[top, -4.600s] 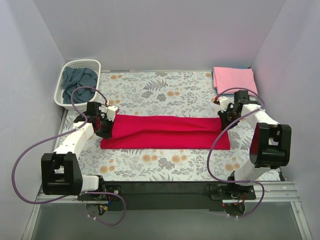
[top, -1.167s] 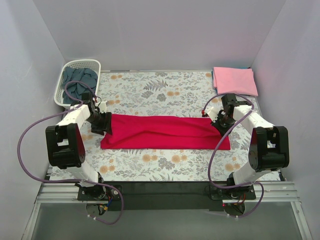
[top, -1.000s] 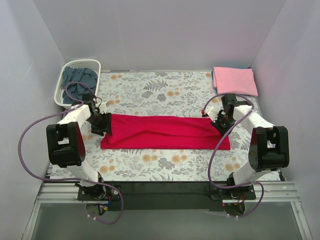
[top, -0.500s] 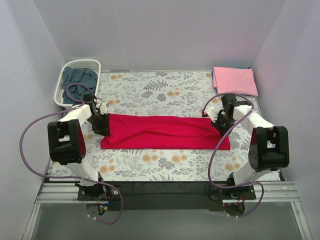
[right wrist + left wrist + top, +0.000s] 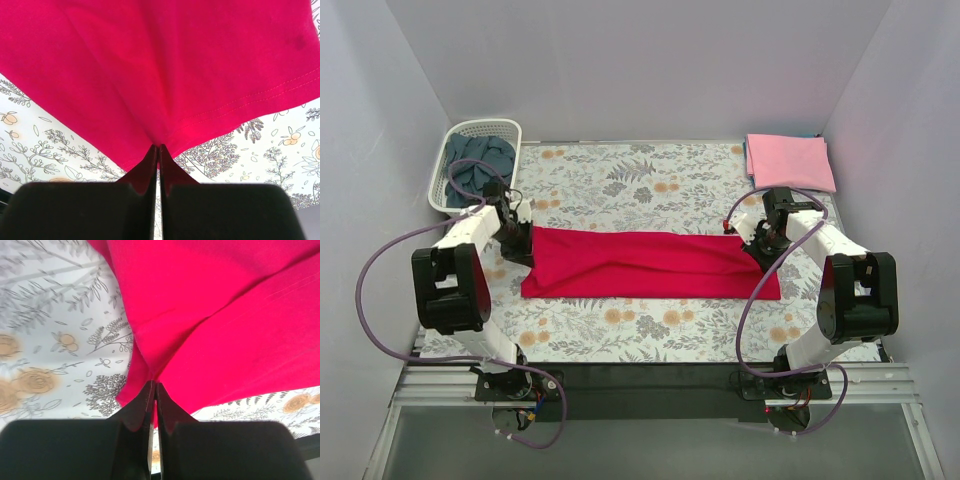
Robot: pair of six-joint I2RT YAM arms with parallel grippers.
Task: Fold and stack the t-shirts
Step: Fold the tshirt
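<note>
So I had left gripper (image 5: 152, 390) and right gripper (image 5: 158, 150) pinching the half-folded red t-shirt (image 5: 650, 262) by its ends; pink t-shirt (image 5: 788, 160) lay folded, blue t-shirt (image 5: 475, 165) sat in the basket (image 5: 480, 128).

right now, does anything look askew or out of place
Nothing stands out. The red shirt lies in a folded strip, left claw and right claw shut on its ends. The pink shirt sits folded far right; the blue shirt is bunched in the basket.

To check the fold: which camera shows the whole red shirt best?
The top view: the red shirt lies as one long strip, both ends visible. Each wrist view shows only one end, pinched in the left claw or right claw.
</note>
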